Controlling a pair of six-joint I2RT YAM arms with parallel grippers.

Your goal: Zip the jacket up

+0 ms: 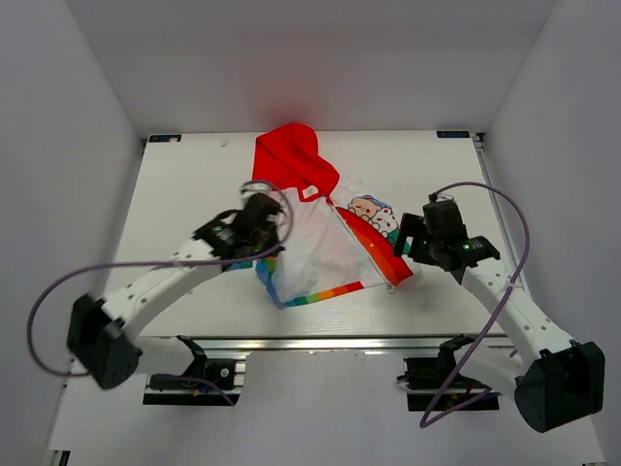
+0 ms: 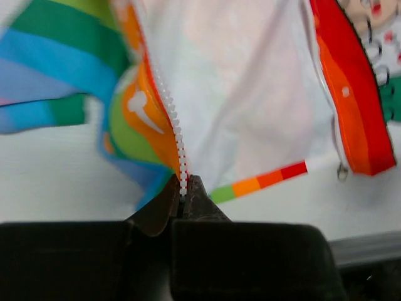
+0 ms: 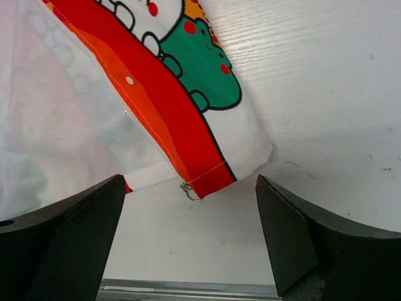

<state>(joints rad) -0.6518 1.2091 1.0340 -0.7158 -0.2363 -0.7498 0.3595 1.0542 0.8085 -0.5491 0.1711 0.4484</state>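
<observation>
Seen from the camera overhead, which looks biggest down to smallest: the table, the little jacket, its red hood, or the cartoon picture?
1. table
2. jacket
3. red hood
4. cartoon print, clearly the smallest

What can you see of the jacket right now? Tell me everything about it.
The jacket is small, hooded and of thin, smooth fabric. It lies unzipped and spread open on the table, with the red hood toward the far edge. White lining shows between the fronts, rainbow stripes run along the hem, and one front has a cartoon print. The left gripper is shut on the bottom end of the white zipper teeth. A small metal ring hangs at the other front's lower corner, where the right gripper stands open.
</observation>
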